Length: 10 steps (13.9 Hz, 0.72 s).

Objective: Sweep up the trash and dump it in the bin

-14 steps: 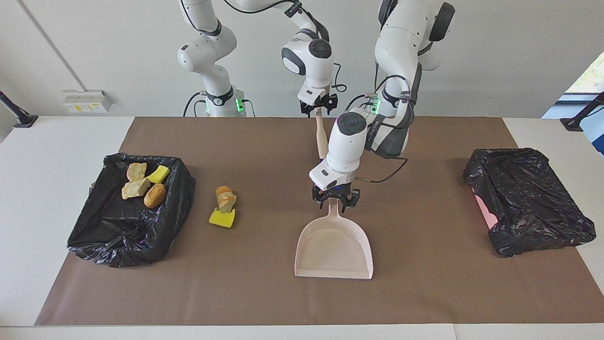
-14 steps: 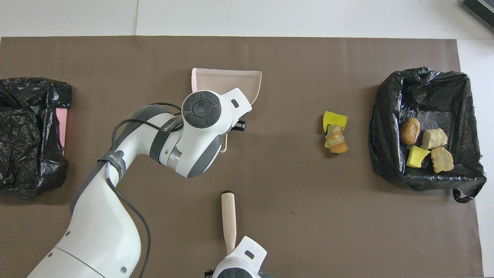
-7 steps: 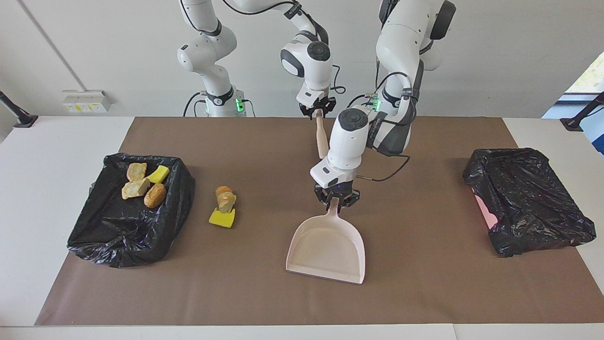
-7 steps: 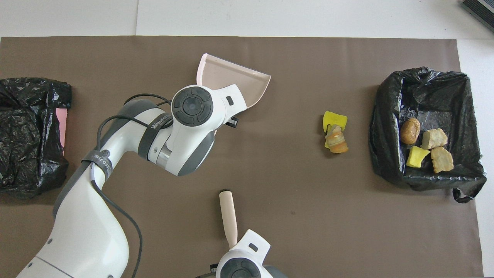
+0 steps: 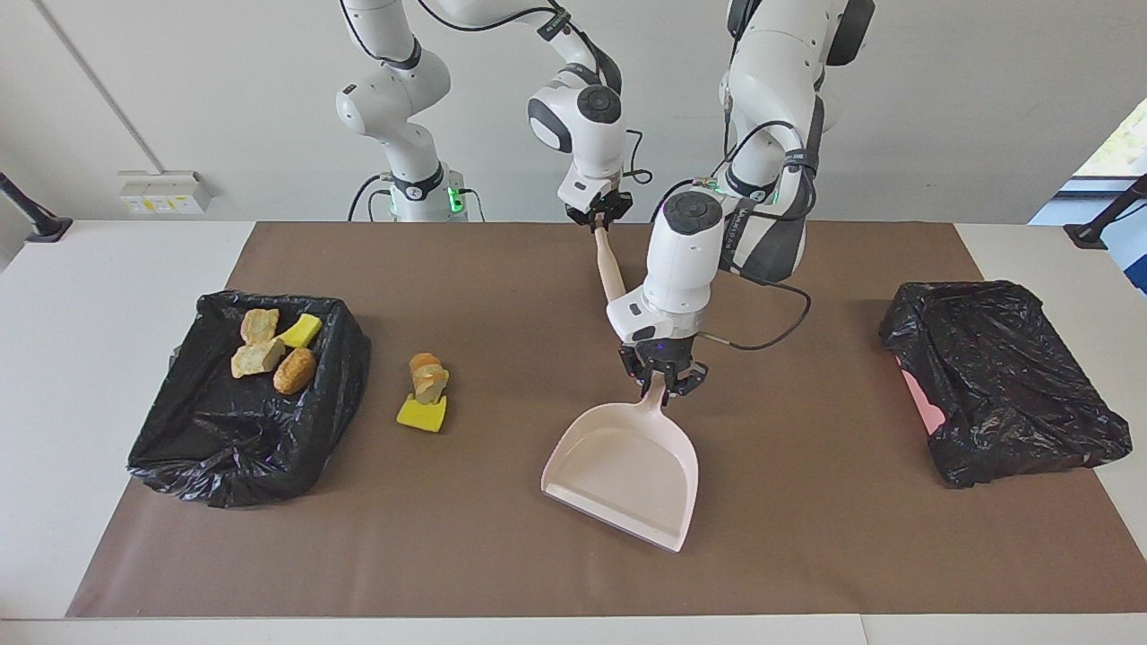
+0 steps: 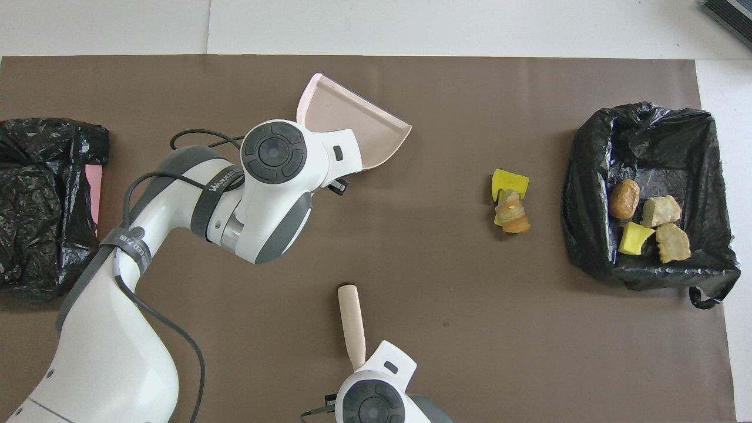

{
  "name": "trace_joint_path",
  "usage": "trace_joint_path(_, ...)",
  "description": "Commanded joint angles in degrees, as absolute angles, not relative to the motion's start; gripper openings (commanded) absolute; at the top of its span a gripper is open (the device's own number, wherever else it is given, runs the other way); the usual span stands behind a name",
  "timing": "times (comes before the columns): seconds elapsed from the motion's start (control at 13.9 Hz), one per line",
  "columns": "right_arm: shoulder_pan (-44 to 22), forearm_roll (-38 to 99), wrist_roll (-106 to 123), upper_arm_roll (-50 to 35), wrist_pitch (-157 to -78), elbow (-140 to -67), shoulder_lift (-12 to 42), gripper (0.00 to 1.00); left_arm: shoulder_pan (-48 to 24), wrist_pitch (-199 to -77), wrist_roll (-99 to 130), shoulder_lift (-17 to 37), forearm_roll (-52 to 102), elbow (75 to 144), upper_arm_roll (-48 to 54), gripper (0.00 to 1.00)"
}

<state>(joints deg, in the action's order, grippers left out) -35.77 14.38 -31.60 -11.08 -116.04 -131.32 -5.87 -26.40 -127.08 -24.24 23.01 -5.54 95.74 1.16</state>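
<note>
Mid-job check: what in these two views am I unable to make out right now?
- Left gripper on the dustpan handle: in the overhead view the arm's own wrist covers both.
- Right gripper: in the overhead view the arm's own wrist covers most of it; the brush head shows.
- Brush bristles: mostly hidden in both views.
- Bin at the left arm's end: crumpled black bag hides its contents.

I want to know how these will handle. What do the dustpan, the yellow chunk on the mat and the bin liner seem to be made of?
Dustpan: probably rigid plastic, pale pink, smooth matte, with thin moulded walls.
Yellow chunk: looks like sponge foam, bright with a dull surface and cut edges.
Bin liner: thin black plastic film, crinkled and glossy where light catches its folds.
</note>
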Motion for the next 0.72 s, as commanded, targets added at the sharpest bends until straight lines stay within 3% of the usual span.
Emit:
trace_joint_path(0.0,-28.2,12.5,-24.7,-11.2,-109.9,-131.7,-11.7,0.00,-25.7,-124.7,-37.4,21.8,-6.4,96.8,1.5,0.00)
trace_joint_path(0.29,-16.3,5.7,-21.7,-11.3,-107.3,-129.6,-11.6,0.00,-26.0,-122.0,-45.8,20.1,-5.8,99.9,1.8,0.00)
trace_joint_path(0.65,-4.7,-6.3,-14.7,-11.4,-107.7,-124.2,-5.7,0.00,-28.0,-124.5,-48.6,18.8,-5.8,103.0,2.4,0.00)
